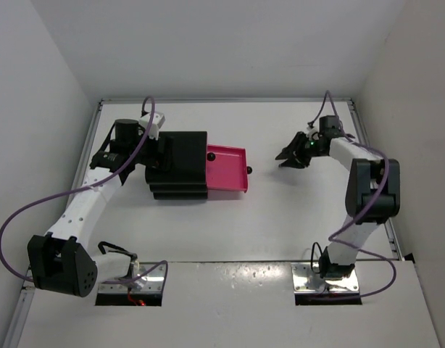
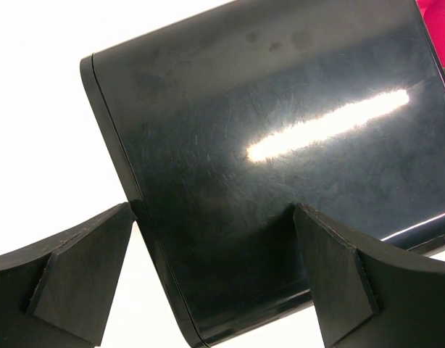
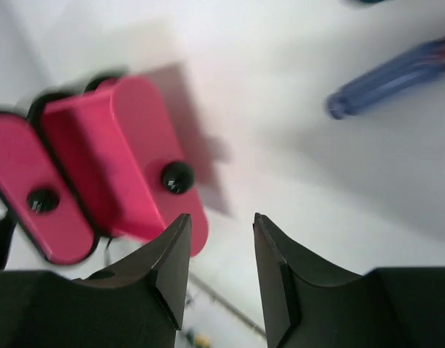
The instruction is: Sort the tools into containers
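The black stepped cabinet point(image 1: 177, 165) stands left of centre, with one magenta drawer point(image 1: 227, 168) pulled out to the right. My left gripper point(image 1: 161, 148) is open and straddles the cabinet's rear corner point(image 2: 280, 145), one finger point(image 2: 85, 275) off its edge and the other over its top. My right gripper point(image 1: 288, 156) hovers right of the drawer, open and empty point(image 3: 221, 246). In the right wrist view two pink drawer fronts point(image 3: 135, 159) with black knobs point(image 3: 177, 176) appear blurred, and a purple-handled screwdriver point(image 3: 396, 76) lies on the table beyond. No tools can be made out in the top view.
White walls close in the table on the left, back and right point(image 1: 382, 94). A second knob point(image 1: 210, 156) shows at the open drawer's inner corner. A dark teal object point(image 3: 367, 1) is cut off at the top of the right wrist view.
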Tool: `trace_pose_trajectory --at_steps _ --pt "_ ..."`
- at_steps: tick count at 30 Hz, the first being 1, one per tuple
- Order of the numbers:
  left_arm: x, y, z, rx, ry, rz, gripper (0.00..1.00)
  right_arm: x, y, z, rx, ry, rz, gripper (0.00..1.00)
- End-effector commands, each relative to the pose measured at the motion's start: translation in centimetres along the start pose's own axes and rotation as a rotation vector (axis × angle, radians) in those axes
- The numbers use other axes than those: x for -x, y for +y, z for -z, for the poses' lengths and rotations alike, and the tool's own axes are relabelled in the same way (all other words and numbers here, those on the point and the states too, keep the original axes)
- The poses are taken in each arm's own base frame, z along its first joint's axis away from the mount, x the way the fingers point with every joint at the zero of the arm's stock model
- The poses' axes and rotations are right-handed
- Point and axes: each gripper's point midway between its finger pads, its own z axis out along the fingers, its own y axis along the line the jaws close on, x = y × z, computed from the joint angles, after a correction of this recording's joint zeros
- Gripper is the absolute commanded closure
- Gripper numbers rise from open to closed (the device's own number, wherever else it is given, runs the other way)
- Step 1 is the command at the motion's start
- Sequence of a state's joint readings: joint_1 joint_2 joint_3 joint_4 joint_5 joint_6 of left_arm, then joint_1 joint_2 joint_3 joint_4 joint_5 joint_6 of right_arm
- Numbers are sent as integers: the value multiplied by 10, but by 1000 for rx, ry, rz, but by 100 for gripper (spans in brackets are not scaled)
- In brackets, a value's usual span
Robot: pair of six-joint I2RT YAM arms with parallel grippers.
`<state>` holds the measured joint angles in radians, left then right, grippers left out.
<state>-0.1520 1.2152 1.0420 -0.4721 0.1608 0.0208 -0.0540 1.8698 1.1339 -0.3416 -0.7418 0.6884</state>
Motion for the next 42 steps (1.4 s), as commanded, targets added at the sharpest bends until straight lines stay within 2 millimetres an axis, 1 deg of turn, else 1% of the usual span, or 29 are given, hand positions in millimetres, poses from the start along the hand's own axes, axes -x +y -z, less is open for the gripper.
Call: trace_pose_trajectory --at_steps 1,3,4,5,6,7,8,9,10,11,12,13,14,15,18,19,21,23,24,26,28,29,30,32,34,35,39,41,42 --pt "-28 -6 -2 -11 89 17 1 21 -16 38 -374 -208 -13 60" --pt "-28 -6 -2 -11 89 17 1 24 -9 42 -389 -247 -49 60" --pt "-28 -6 -2 -11 89 17 1 21 -7 43 -409 -243 -72 60" --pt "-28 -6 -2 -11 89 17 1 19 -14 42 -438 -241 -108 60" --pt "-28 -6 -2 -11 89 17 1 17 -10 39 -440 -231 -116 55" --pt "-28 -6 -2 -11 89 17 1 18 -10 33 -453 -223 -143 54" --pt "-28 -6 -2 -11 89 17 1 14 -14 32 -472 -201 -170 54" --pt "-28 -6 -2 -11 89 17 1 11 -13 27 -481 -183 -178 54" --pt "-28 -6 -2 -11 89 17 1 13 -10 24 -493 -186 -190 54" --pt "-28 -6 -2 -11 89 17 1 12 -17 19 -512 -164 -204 54" --pt "-28 -6 -2 -11 89 17 1 14 -20 19 -531 -169 -220 54" --pt "-28 -6 -2 -11 89 17 1 15 -19 16 -546 -175 -206 52" --pt "-28 -4 -2 -2 90 17 1 17 -13 15 -536 -183 -200 51" --pt "-33 -4 -3 -3 99 18 1 19 -20 10 -558 -179 -206 50" --pt "-33 -4 -3 -3 99 18 1 26 -25 10 -603 -188 -221 50" --pt "-33 -4 -3 -3 99 18 1 31 -27 7 -615 -200 -231 50" --pt "-33 -4 -3 -3 99 18 1 31 -30 5 -629 -185 -240 52" --pt "-33 -4 -3 -3 99 18 1 42 -28 7 -639 -221 -226 53" --pt "-37 -5 -4 -4 108 20 1 38 -32 3 -659 -209 -236 55" --pt "-37 -3 -4 6 109 19 1 44 -35 2 -682 -225 -233 57" --pt "-37 -3 -4 6 109 19 1 45 -42 -1 -709 -215 -240 58" --pt "-37 -3 -4 6 109 19 1 49 -40 0 -710 -228 -234 58" --pt "-37 -3 -4 6 109 19 1 48 -44 -2 -717 -221 -238 59" --pt "-35 -3 -4 6 100 18 1 48 -44 -2 -717 -221 -238 59" --pt "-35 -3 -4 6 100 18 1 49 -49 -6 -732 -218 -241 59" --pt "-39 -3 -5 6 109 19 1 52 -47 -6 -726 -224 -238 59" --pt "-39 -3 -5 6 109 19 1 50 -57 -12 -754 -206 -248 59" --pt "-39 -3 -5 6 109 19 1 51 -58 -11 -761 -212 -246 59" --pt "-39 -3 -5 6 109 19 1 51 -57 -15 -761 -207 -238 59"
